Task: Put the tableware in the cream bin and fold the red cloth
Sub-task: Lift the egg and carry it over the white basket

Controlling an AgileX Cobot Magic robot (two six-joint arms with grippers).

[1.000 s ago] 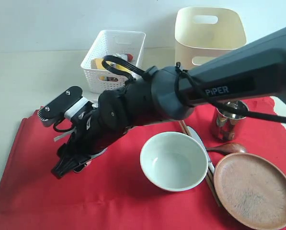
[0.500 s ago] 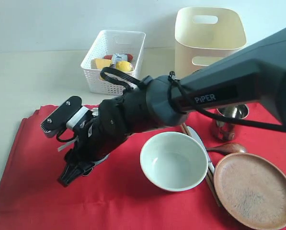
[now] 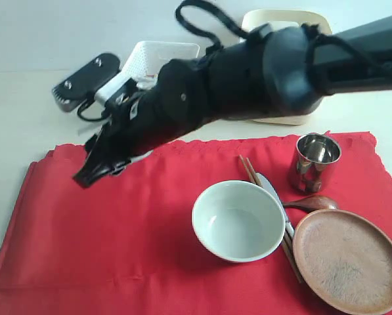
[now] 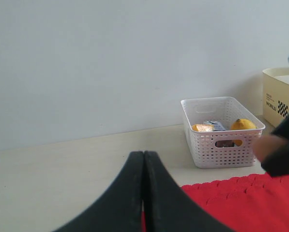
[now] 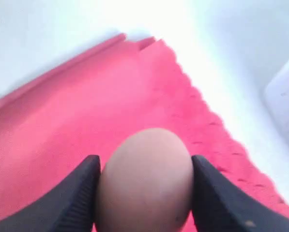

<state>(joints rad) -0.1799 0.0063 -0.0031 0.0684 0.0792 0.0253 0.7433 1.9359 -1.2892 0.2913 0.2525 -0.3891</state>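
Note:
My right gripper (image 5: 145, 163) is shut on a brown egg (image 5: 144, 183) and hangs above the red cloth's (image 5: 86, 111) scalloped far edge; in the exterior view it (image 3: 94, 172) reaches across to the left, near the white basket. On the red cloth (image 3: 117, 236) stand the grey-green bowl (image 3: 238, 220), steel cup (image 3: 314, 161) and brown plate (image 3: 348, 259), with chopsticks (image 3: 250, 172), knife (image 3: 272, 191) and dark spoon (image 3: 312, 203) between them. The cream bin (image 3: 282, 14) is mostly hidden behind the arm. My left gripper (image 4: 144, 155) is shut and empty, held well above the table.
A white perforated basket (image 4: 221, 130) with a lemon (image 4: 242, 124) and other food stands on the pale table behind the cloth; its corner (image 3: 163, 54) shows behind my right arm. The cream bin (image 4: 280, 96) stands beyond it. A pale wall lies behind.
My right arm has risen from low over the cloth's left part and swung back toward the white basket, carrying the egg. The tableware has not moved.

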